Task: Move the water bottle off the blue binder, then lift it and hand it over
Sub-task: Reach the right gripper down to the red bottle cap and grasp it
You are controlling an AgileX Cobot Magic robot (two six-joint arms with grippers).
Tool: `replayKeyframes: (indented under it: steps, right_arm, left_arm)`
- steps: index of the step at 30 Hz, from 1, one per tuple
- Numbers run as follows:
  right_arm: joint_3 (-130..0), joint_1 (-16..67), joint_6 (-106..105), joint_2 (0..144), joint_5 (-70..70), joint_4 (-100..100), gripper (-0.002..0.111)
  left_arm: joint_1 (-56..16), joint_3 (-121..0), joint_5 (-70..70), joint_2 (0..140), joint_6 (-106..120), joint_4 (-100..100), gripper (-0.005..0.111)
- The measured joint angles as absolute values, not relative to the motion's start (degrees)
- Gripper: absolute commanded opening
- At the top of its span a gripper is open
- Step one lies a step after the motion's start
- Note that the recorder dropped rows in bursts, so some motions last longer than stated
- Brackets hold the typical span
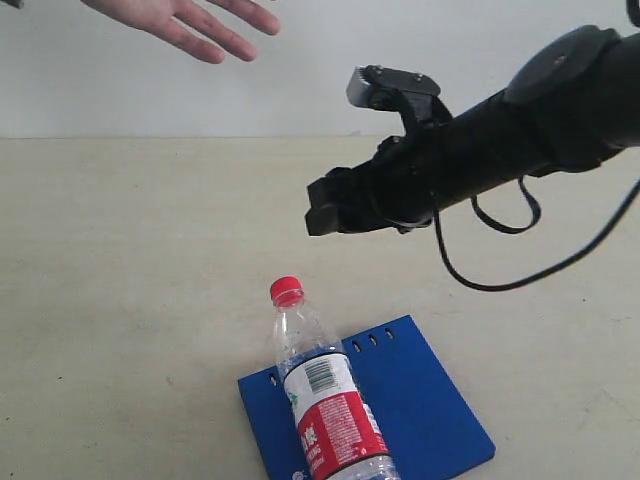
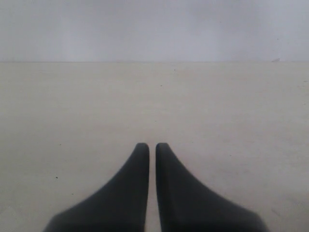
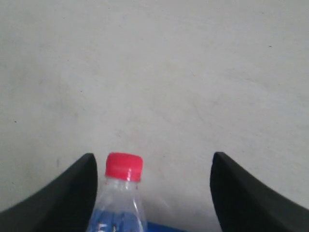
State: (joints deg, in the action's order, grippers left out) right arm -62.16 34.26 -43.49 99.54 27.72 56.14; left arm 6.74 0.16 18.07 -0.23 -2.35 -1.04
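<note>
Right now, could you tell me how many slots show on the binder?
4 slots: three along the binder edge right of the bottle, one left of it; the bottle may hide more.

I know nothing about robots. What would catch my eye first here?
A clear water bottle with a red cap lies on a blue binder, low in the exterior view on the pale table. A black robot arm hangs above it, reaching in from the right, its fingers spread open. A person's open hand is held out at the upper left.
</note>
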Motion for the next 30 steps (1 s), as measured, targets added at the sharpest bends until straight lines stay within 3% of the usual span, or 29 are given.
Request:
replayKeyframes:
  steps: [12,24,26,27,30]
  right_arm:
    - [-74.3,34.3,-43.4,116.5,42.5,58.7,0.061]
    - [-74.7,36.6,-48.8,118.0,49.1,59.1,0.060]
    - [-74.7,37.1,-48.5,118.1,47.7,59.1,0.048]
    - [-74.7,37.1,-48.3,118.1,47.5,59.1,0.037]
    - [-74.7,37.1,-47.4,118.1,46.9,58.7,0.030]
  left_arm:
    - [6.7,0.2,18.1,-0.2,-2.4,-1.0,0.005]
    - [6.7,0.2,18.1,-0.2,-2.4,-1.0,0.005]
    - [6.7,0.2,18.1,-0.2,-2.4,-1.0,0.005]
    - [6.7,0.2,18.1,-0.2,-2.4,-1.0,0.005]
    - [6.7,0.2,18.1,-0.2,-2.4,-1.0,0.005]
